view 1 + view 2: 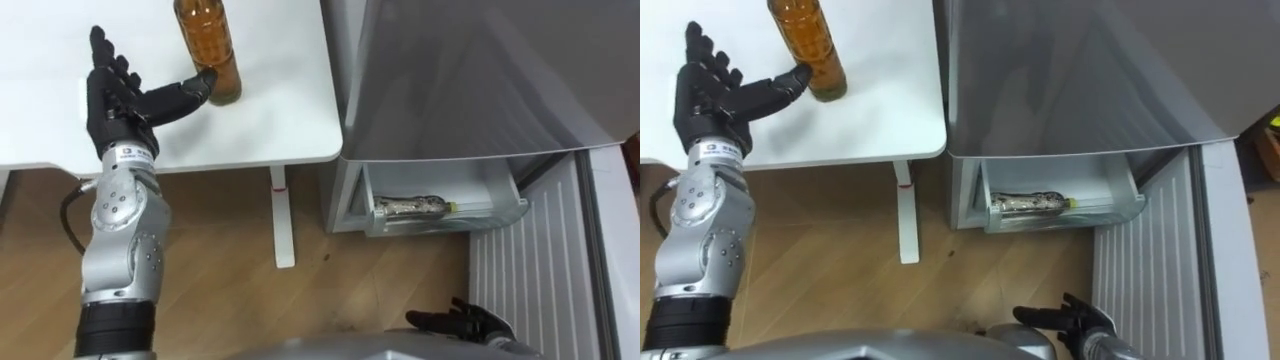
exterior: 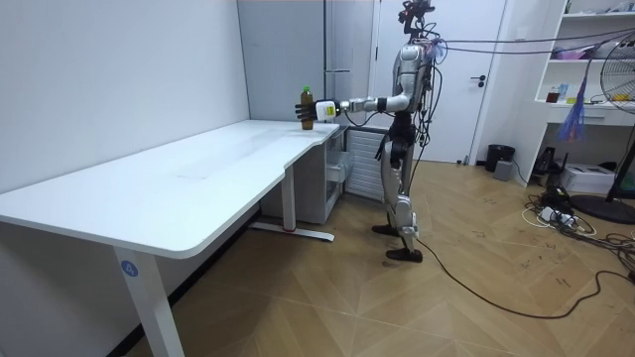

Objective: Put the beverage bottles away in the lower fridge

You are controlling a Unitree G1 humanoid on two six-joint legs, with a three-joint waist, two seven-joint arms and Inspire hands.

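Note:
An amber drink bottle (image 1: 208,45) stands upright near the white table's (image 1: 280,120) front edge. My left hand (image 1: 118,98) is open just left of it, fingers straight and the thumb tip touching the bottle's lower side. In the room view the left arm reaches out to the green-capped bottle (image 2: 307,109). The fridge's lower drawer (image 1: 440,215) is pulled out, and another bottle (image 1: 410,207) lies on its side in it. Low down in front of the fridge, my right hand (image 1: 465,322) hangs with relaxed fingers and holds nothing.
The grey fridge body (image 1: 470,70) stands right against the table's right end. Its lower door (image 1: 530,280) is swung open to the right, ribbed inside. A white table leg (image 1: 281,215) stands on the wooden floor between me and the fridge.

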